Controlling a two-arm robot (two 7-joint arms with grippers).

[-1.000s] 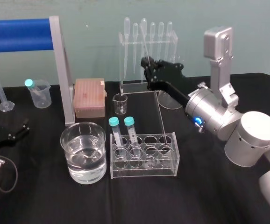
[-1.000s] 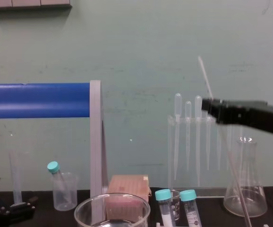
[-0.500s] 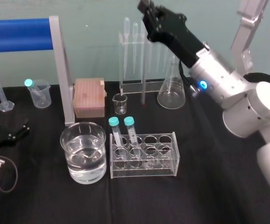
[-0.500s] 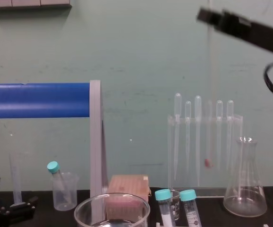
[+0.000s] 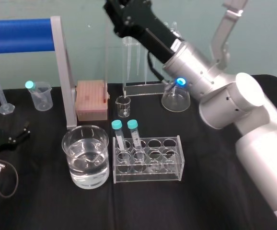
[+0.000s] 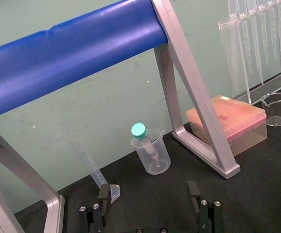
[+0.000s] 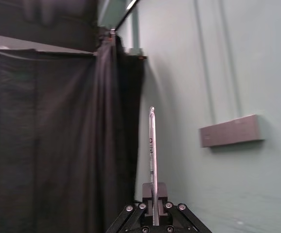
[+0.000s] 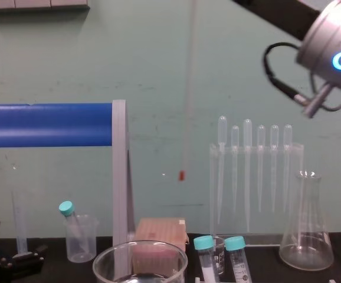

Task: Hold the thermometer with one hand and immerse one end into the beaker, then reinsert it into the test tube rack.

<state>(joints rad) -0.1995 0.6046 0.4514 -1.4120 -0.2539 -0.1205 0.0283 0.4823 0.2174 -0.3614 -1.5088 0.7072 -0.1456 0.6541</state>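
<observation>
a second ago the thermometer (image 8: 188, 88) leaned with its lower end down in the test tube rack (image 5: 174, 165). half a second ago it hung free in front of the pipette stand (image 8: 266, 146). now the right gripper (image 5: 113, 10) has swung over to the top of the head view, left of centre, pinching the rod high up. in the right wrist view we see the jaws pressed onto the glass, with a length of rod running on past them. the rod hangs straight down the middle of the chest view, its red tip (image 8: 182, 175) in mid-air, well above the glassware.

the beaker (image 5: 74, 167), part full of water, sits left of centre in the lower half of the head view, just beside the rack. we judge the pull-out finished and the carry nearly done. the tip looks to be over or just behind the beaker's right edge, though we cannot fix the depth. what remains is a small shift left, a lowering, then the return to the rack. the left gripper (image 6: 149, 213) lies parked at the lower left of the head view, fingers (image 6: 193, 191) spread.
</observation>
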